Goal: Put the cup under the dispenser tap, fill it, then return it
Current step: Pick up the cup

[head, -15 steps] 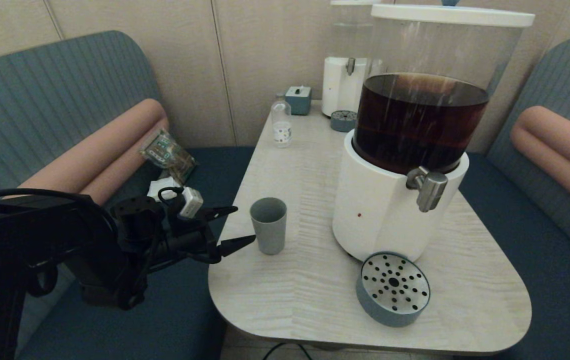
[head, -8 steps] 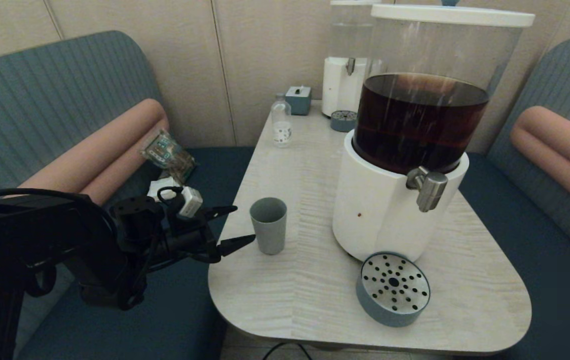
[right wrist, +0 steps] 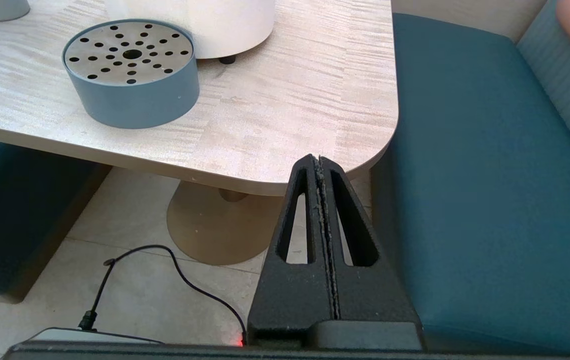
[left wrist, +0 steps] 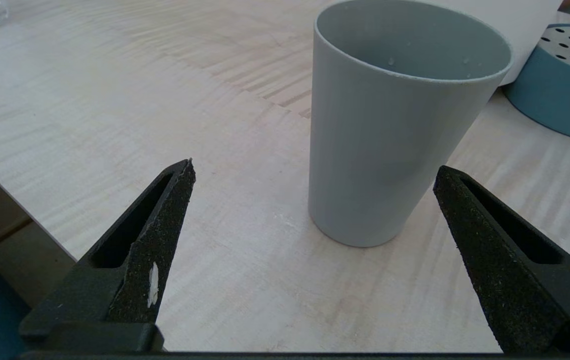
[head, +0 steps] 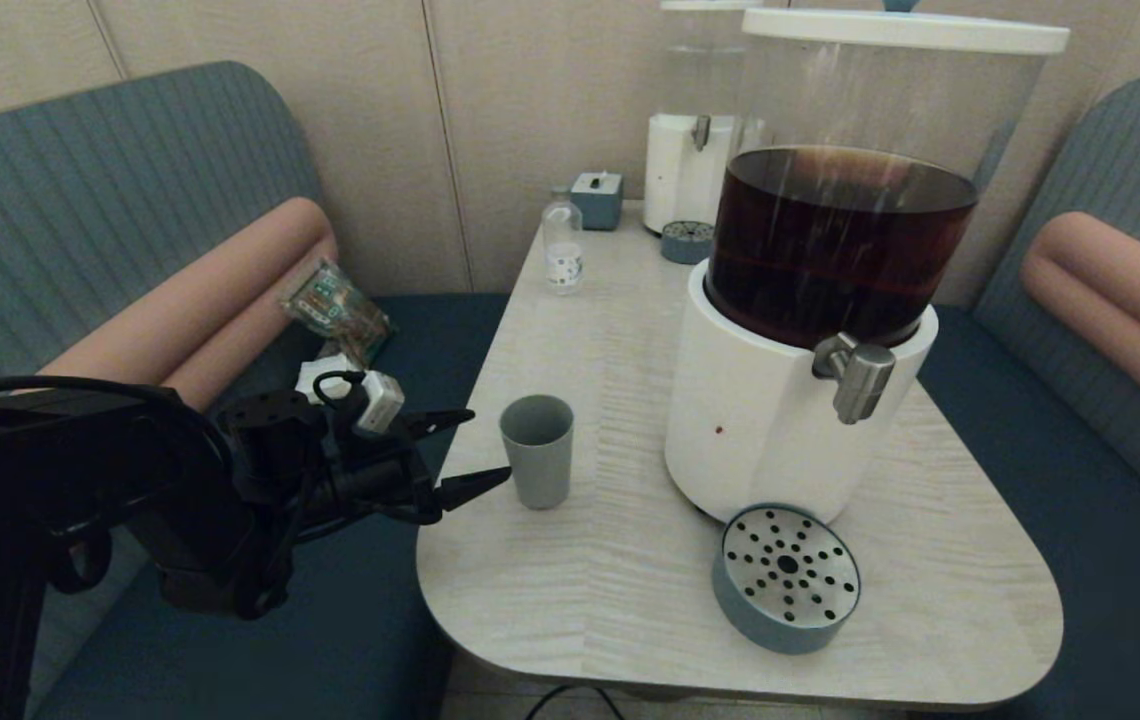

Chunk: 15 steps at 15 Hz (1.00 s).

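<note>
The grey-green cup (head: 537,450) stands upright and empty on the pale table (head: 610,330), left of the big dispenser's white base (head: 750,430). My left gripper (head: 488,446) hovers open at the table's left edge, just short of the cup. In the left wrist view the cup (left wrist: 395,140) stands ahead of the left gripper (left wrist: 315,167), nearer one black fingertip (left wrist: 457,192), untouched. The steel dispenser tap (head: 860,375) points down above the round perforated drip tray (head: 787,578). My right gripper (right wrist: 319,160) is shut and empty, parked low off the table's near right corner.
A small clear bottle (head: 562,250), a blue box (head: 597,198), a second dispenser (head: 695,130) and its small tray (head: 687,240) stand at the table's far end. Teal benches flank the table. A black cable (right wrist: 165,260) lies on the floor.
</note>
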Tool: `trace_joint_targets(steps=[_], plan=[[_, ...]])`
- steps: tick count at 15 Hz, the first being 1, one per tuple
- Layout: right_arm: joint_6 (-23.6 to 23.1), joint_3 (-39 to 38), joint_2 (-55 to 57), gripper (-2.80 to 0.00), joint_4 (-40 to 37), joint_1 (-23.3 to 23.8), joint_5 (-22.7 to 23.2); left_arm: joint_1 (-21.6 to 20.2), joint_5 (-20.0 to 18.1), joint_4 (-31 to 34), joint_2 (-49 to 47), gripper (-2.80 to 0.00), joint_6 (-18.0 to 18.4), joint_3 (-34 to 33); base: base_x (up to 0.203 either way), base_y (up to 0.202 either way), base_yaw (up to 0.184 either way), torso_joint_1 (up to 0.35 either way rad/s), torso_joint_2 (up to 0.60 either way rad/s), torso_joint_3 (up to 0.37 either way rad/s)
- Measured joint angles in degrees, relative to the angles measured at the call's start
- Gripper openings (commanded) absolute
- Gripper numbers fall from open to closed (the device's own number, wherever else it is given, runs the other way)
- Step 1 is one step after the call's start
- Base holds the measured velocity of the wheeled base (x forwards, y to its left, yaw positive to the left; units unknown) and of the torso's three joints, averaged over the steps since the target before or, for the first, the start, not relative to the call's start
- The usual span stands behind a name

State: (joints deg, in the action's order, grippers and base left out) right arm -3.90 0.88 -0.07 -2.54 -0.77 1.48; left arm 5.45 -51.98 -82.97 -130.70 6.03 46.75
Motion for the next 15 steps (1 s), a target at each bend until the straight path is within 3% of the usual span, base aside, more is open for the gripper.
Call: trace_joint_targets(steps=[12,15], plan=[[0.0,0.0,0.0,-2.80,0.0,0.0,0.0,-0.1,0.0,-0.1,0.5,0.00,-0.1,-1.2,0.000,0.000,0.000,0.000,0.00,0.000],[0.0,0.0,0.0,-2.80,0.0,0.0,0.0,0.0,0.0,0.0,-0.3,0.00,-0.5,1.1,0.000,0.000,0.000,0.000,0.00,0.000]])
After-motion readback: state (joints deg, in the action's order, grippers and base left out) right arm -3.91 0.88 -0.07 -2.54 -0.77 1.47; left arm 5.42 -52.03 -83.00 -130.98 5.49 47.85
